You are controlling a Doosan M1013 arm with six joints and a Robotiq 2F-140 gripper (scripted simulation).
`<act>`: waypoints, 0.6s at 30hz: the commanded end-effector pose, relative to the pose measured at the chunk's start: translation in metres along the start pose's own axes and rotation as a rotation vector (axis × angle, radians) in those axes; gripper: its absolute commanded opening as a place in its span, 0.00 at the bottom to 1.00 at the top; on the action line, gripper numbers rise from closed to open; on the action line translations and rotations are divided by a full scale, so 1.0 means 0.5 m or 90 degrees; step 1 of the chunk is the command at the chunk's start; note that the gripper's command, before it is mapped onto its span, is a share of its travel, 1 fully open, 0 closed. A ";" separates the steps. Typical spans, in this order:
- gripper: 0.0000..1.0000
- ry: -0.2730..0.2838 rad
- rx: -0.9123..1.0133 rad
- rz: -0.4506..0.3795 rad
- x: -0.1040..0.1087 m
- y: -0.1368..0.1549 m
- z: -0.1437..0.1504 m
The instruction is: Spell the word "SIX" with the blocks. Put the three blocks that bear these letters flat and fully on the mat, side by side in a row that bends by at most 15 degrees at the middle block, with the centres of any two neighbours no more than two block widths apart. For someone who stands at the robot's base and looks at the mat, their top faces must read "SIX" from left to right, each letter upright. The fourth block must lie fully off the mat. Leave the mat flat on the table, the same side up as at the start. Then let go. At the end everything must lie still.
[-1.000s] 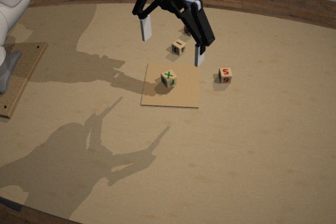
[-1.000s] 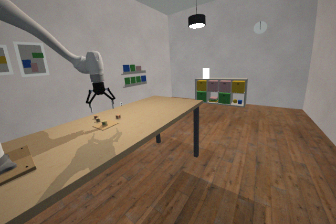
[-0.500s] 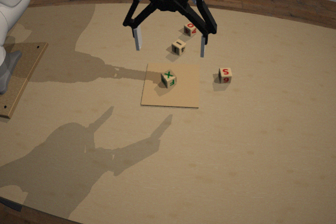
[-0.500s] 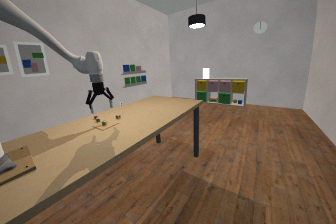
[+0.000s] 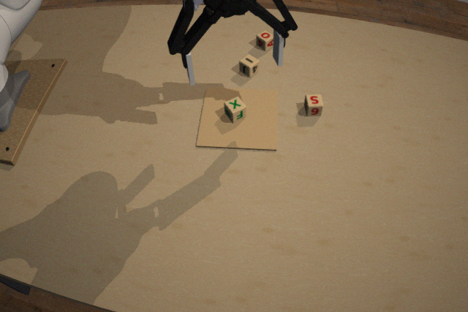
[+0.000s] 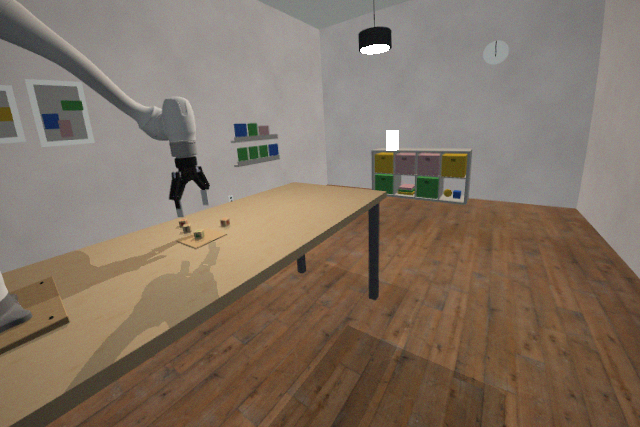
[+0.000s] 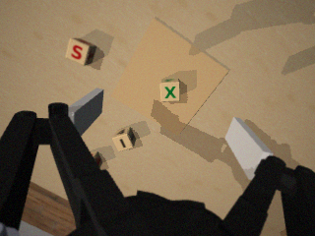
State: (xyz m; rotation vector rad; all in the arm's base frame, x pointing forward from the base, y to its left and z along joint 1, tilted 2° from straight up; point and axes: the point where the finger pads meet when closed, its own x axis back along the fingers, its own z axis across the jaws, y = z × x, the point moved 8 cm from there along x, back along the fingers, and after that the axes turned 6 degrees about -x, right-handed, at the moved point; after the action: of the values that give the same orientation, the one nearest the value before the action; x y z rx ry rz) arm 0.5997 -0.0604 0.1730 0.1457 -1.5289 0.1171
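Observation:
My gripper is wide open and empty, above the table. The X block lies X up on the mat, at an angle to the mat's edges. The I block lies off the mat, a bar letter up. The O block lies O up beyond it, mostly hidden by a finger in the wrist view. The S block lies S up off the mat's far side from the base.
The robot's base board is at the left of the table. The arm's shadows fall across the table and a corner of the mat. The O and I blocks lie close to each other, with a gap between them.

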 end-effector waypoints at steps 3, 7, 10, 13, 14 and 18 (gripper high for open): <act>1.00 0.000 0.129 -0.001 0.000 -0.006 0.007; 1.00 0.000 0.169 -0.001 0.000 -0.006 0.008; 0.40 0.000 0.172 -0.001 0.000 -0.006 0.008; 0.40 0.000 0.172 -0.001 0.000 -0.006 0.008; 0.40 0.000 0.172 -0.001 0.000 -0.006 0.008; 0.40 0.000 0.172 -0.001 0.000 -0.006 0.008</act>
State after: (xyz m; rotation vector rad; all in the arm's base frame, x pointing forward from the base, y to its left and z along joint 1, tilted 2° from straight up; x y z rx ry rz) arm 0.5974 -0.0634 0.1731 0.3554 -1.5083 0.3184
